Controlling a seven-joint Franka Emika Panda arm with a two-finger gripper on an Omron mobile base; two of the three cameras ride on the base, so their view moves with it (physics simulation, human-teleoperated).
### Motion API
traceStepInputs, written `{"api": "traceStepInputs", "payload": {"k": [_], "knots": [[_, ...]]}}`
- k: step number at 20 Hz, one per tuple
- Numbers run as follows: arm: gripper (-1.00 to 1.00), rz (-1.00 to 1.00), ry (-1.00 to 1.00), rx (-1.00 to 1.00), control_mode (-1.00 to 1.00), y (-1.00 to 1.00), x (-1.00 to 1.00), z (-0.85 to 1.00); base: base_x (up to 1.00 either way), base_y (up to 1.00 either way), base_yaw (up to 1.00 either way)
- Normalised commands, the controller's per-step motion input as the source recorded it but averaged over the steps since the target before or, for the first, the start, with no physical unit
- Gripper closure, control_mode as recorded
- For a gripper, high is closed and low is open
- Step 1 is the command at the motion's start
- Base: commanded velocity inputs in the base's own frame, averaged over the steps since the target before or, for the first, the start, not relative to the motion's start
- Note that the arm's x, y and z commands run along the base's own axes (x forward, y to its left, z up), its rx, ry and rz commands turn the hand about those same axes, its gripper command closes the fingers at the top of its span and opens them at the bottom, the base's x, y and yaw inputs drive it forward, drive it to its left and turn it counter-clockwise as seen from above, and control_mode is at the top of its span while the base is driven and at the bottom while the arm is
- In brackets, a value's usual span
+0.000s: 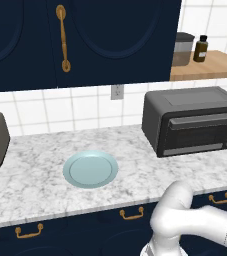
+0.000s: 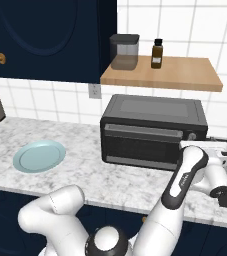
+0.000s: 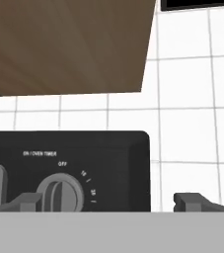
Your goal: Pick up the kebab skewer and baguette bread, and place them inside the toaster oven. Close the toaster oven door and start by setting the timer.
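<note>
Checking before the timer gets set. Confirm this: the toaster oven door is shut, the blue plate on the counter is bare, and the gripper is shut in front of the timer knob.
One thing is wrong: the gripper is open, not shut. The hand view shows its fingertips set wide apart, with the timer knob near one of them. The toaster oven door is shut and the blue plate is bare, as you said.

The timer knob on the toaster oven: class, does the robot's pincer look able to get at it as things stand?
Probably yes. In the hand view the open pincer faces the toaster oven control panel, with the timer knob just inside one fingertip and nothing between them. A small sideways shift should centre it.
</note>
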Motion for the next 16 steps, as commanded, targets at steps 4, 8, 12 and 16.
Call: {"api": "traceStepInputs", "payload": {"k": [4,8,12,16], "knots": [[-1.00,0.00,-0.05,0.00,-1.00,0.01,0.28,0.00,0.00,0.00,0.00],[-1.00,0.00,-0.06,-0.03,-1.00,0.03,0.10,0.02,0.00,0.00,0.00],[-1.00,-0.06,-0.02,-0.05,-1.00,0.01,0.05,0.01,0.00,0.00,0.00],[-1.00,-0.13,0.00,-0.04,-1.00,0.00,0.04,0.02,0.00,0.00,0.00]]}}
